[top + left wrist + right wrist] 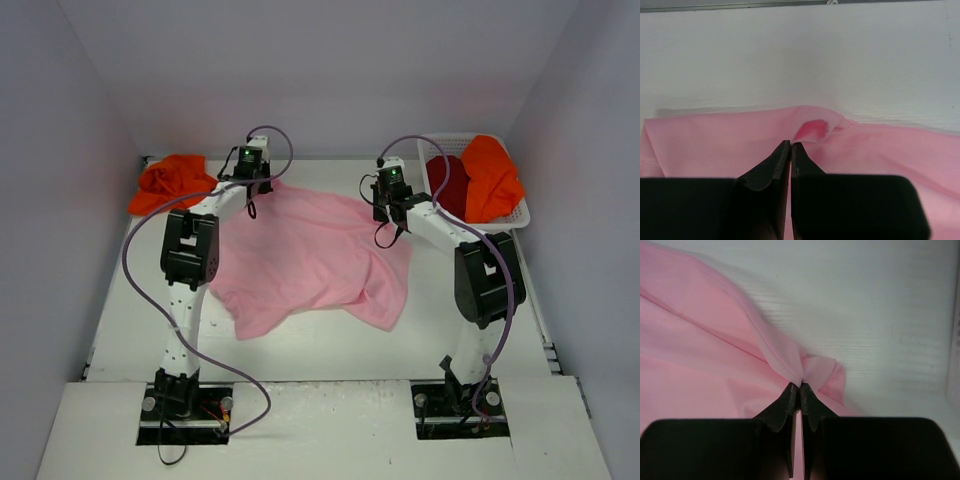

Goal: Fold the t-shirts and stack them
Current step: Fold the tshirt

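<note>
Fingers: your left gripper (pixel 790 146) and right gripper (pixel 800 386) are both pinched together on the pink t-shirt (pixel 300 255).
Shirt: spread mid-table, gripped along its far edge.
Surface: white table (pixel 330 350).
Room: pale walls (pixel 300 70) left, far, right.

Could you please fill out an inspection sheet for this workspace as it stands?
Surface: white table, flat.
Job's things: pink t-shirt spread, rumpled, mid-table; orange t-shirt bunched at far left; second orange t-shirt and dark red t-shirt in the white basket at far right.
Clutter: nothing seen.
Grippers: left gripper and right gripper each shut on the pink t-shirt's far edge.
Cables: purple cables loop along both arms.
Surroundings: pale walls on three sides.
</note>
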### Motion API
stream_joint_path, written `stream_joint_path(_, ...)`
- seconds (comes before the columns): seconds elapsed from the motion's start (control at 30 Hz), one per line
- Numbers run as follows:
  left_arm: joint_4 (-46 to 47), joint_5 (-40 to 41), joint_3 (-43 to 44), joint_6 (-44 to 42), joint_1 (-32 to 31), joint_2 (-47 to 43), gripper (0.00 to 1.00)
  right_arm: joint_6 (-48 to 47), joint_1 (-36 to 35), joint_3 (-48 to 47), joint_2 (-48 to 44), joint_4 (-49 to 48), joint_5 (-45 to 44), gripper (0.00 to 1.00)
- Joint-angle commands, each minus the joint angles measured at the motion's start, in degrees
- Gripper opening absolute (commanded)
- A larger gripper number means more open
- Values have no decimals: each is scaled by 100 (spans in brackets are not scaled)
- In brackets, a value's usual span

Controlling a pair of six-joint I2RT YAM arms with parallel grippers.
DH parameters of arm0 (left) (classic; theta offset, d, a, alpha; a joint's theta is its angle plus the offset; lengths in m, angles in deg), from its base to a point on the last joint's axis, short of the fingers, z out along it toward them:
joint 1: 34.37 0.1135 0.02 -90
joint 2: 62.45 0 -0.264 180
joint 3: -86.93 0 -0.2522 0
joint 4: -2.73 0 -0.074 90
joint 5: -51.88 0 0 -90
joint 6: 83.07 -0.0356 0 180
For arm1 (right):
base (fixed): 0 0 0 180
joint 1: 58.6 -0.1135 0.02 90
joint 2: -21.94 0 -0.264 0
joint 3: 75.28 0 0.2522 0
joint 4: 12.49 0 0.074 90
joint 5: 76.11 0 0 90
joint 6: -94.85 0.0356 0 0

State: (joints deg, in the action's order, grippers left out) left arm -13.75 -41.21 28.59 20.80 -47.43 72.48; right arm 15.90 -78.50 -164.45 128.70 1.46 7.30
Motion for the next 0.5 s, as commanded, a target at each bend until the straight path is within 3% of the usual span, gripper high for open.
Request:
stream_joint_path(0.0, 46, 98, 398, -51, 14, -863, 0, 20, 39, -157, -243, -177, -35, 0)
stream_joint_path(0.47, 44, -7, -48, 292, -3, -2128, 0, -138, 39, -509, -797, 333, -229, 0)
